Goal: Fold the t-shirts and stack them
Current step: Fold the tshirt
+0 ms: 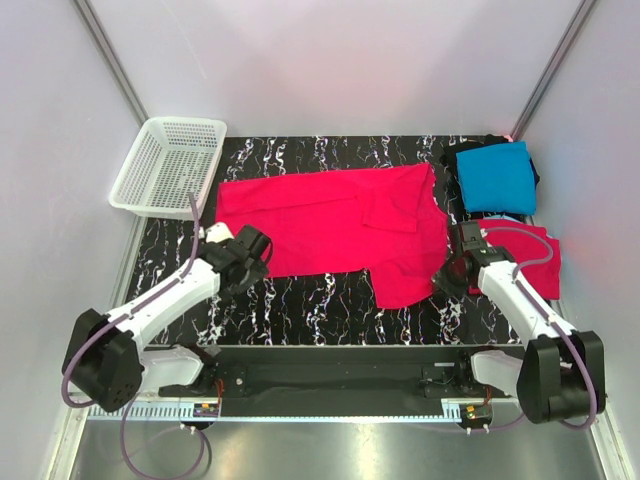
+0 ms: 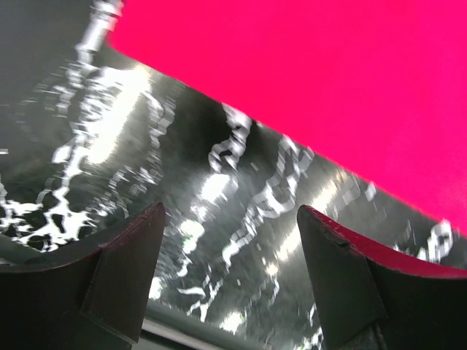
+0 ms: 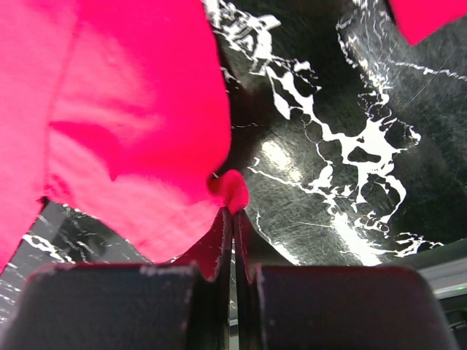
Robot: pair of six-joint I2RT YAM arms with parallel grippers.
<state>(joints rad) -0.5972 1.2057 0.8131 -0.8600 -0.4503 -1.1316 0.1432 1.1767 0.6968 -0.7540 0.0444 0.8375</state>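
At the near edge, the two arms reach out over the black marbled table [image 1: 330, 300]; the left gripper [image 2: 230, 211] hangs low over bare tabletop with its fingers spread wide and nothing between them, just short of the near left edge of the spread red t-shirt [image 1: 320, 225] and apart from the cloth. The right gripper [image 3: 232, 213] has its fingers pressed together on a small fold of that same shirt's edge, at the right side of the flap that reaches nearest to the arms; in the right wrist view the pinched bit of cloth pokes up just past the fingertips, and the rest of the flap lies to their left on the table.

The spread red t-shirt lies flat across the middle of the table, its long side running left to right; a squarish layer of cloth is folded over its body near the right end. Just right of it, partly under the right arm and its cable, lies the second red t-shirt [image 1: 532, 248] as a smaller patch.

Farther back on the right, the turquoise t-shirt [image 1: 497, 177] sits folded on top of the black t-shirt [image 1: 450, 160], which shows only as a dark rim around it; at the far left corner stands a white mesh basket [image 1: 168, 165], near the spread shirt's far left corner.
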